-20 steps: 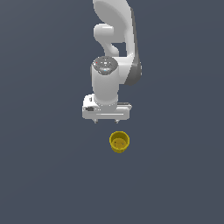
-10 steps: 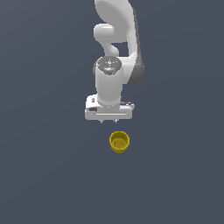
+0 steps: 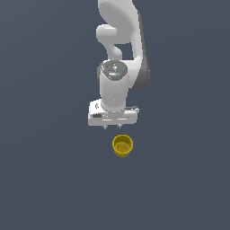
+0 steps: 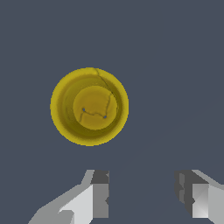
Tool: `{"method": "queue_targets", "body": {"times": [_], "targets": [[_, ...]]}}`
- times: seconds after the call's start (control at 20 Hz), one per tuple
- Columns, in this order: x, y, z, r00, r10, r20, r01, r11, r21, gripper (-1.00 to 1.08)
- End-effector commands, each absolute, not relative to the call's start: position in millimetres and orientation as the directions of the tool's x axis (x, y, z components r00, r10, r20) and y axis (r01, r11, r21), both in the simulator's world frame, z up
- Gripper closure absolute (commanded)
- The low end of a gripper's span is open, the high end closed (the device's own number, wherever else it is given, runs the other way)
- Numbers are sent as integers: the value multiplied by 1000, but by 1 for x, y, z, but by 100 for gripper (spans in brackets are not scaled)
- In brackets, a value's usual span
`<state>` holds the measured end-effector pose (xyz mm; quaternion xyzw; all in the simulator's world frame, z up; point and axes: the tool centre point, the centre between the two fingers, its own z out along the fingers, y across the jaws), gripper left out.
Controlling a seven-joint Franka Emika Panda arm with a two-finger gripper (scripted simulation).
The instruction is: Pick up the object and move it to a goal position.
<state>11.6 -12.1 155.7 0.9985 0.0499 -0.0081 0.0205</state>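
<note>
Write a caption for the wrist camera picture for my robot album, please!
Open fingers hover above an upright yellow cup, not touching it.

Mustard-yellow cup [image 3: 122, 145] with thin dark crack lines inside, white-and-grey tool [image 3: 112, 127], slate-grey floor [image 3: 45, 179]

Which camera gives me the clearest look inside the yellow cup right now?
The wrist view: it looks straight down into the cup, showing rim and inner base. The exterior view shows the cup small and upright, apart from the open claw.
</note>
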Motion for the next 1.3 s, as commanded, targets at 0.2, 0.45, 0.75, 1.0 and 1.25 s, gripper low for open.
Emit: {"method": "queue_targets", "body": {"times": [0.2, 0.45, 0.75, 1.0, 1.25], "targets": [[27, -5, 151, 977, 205, -56, 208, -977, 56, -20], [44, 2, 145, 942, 321, -103, 328, -942, 69, -20], [64, 11, 137, 870, 462, -172, 479, -874, 75, -20], [79, 17, 130, 794, 563, -231, 591, -804, 71, -20], [90, 23, 123, 706, 646, -290, 687, -725, 56, -20]]}}
